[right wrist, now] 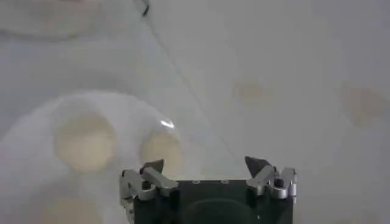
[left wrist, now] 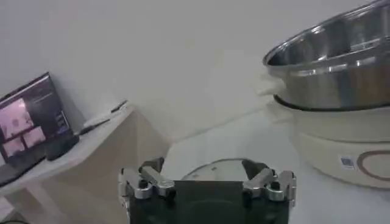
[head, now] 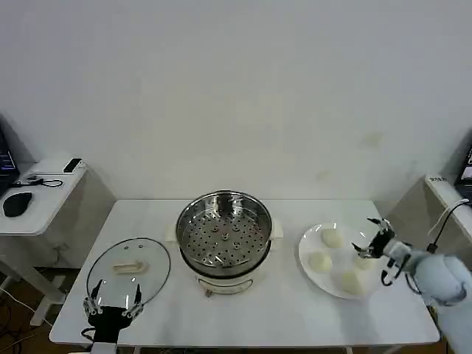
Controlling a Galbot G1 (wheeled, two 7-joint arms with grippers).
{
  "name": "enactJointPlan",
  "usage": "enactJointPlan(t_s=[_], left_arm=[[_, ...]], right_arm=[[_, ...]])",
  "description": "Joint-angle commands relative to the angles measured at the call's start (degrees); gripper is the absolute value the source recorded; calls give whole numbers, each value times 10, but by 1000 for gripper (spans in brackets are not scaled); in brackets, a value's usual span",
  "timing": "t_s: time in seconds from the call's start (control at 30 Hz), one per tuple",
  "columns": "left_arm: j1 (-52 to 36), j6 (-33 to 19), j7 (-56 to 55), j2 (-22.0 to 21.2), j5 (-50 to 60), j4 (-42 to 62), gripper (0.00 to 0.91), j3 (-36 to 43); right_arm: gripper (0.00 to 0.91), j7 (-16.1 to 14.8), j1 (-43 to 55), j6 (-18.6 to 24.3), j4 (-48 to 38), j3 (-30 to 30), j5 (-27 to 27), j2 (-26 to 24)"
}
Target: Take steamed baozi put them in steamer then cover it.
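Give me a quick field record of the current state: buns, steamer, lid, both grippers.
baozi: four steamed baozi on the white plate, right of the steamer
steamer: steamer at table centre, uncovered, perforated tray holds no buns
cover: cover flat on the table, left of the steamer
left gripper: left gripper at the cover's near edge, jaws open, holding nothing
right gripper: right gripper over the plate's right side, jaws open, holding nothing

The black left gripper (head: 112, 304) sits low at seven o'clock, fingers spread, while the right gripper (head: 374, 240) reaches in from four o'clock, jaws parted.
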Motion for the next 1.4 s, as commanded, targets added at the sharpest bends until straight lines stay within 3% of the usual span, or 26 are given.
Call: enactJointPlan(t_s=[0.03, 0.23, 0.33, 0.63, 1.17, 1.4], left_arm=[[-4, 8, 11, 0, 12, -7, 907, -3], [-9, 9, 12, -3, 14, -8, 907, -3], [-13, 10, 14, -5, 15, -7, 907, -3], [-19, 11, 18, -3, 23, 7, 907, 0], [-15, 10, 16, -5, 24, 11, 907, -7], [-13, 10, 17, -5, 25, 8, 907, -9]], right_arm=[[907, -137, 247, -7, -123, -219, -54, -81], [907, -164, 393, 7, -222, -386, -72, -30], [907, -188, 427, 12, -253, -435, -62, -3], [907, -221, 467, 18, -324, -531, -35, 60], [907, -199, 479, 16, -396, -550, -40, 120], [776, -193, 482, 10, -409, -551, -42, 134]])
